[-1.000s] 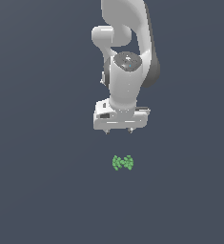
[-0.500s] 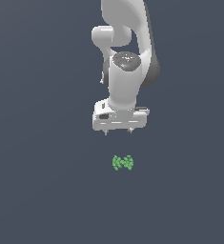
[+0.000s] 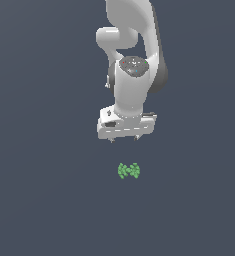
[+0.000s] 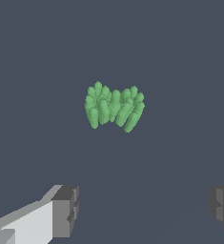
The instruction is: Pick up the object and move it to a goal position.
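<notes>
Object (image 3: 128,171) below gripper (image 3: 124,139), well apart.

The arm (image 3: 134,45) is running off the exterior view's top edge above the gripper (image 3: 124,139). The picture's edges are cropping both fingers (image 4: 42,219) in the wrist view, hiding the gripper's body behind them.

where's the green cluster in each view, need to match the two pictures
Exterior view: the green cluster lies on the dark floor, lower in the picture than the gripper and apart from it.
Wrist view: the green cluster sits near the picture's middle, beyond the two fingers, touching neither.
Shared landmark: the open gripper, whose fingertips show as small tips in the exterior view and as grey pads in the wrist view.
</notes>
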Tool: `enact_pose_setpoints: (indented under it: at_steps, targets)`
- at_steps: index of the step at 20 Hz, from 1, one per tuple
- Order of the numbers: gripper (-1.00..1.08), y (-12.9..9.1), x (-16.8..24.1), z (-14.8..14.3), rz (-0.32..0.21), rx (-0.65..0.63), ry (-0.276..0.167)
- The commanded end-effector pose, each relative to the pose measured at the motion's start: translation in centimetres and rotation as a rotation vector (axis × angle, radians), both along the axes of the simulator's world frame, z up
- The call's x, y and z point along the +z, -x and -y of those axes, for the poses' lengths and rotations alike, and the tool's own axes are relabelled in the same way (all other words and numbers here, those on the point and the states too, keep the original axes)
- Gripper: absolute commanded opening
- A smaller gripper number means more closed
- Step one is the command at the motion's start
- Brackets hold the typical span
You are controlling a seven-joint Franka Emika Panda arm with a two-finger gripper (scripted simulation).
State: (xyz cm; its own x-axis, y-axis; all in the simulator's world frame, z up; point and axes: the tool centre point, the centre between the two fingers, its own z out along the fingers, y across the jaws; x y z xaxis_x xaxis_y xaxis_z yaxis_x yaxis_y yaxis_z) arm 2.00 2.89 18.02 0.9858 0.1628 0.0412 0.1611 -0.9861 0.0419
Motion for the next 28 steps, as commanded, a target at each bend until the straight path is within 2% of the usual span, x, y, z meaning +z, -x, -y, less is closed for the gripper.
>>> enact_pose_setpoints:
  at_steps: [1,9,28]
  targets:
    - [1.0,-0.2,-0.2,-0.1,-0.003,0.032,0.002]
    - [1.0,-1.0,-0.9,-0.4,-0.016,0.194,0.011]
    - [1.0,-3.8,-3.5,-1.5,-0.053,0.724,0.023]
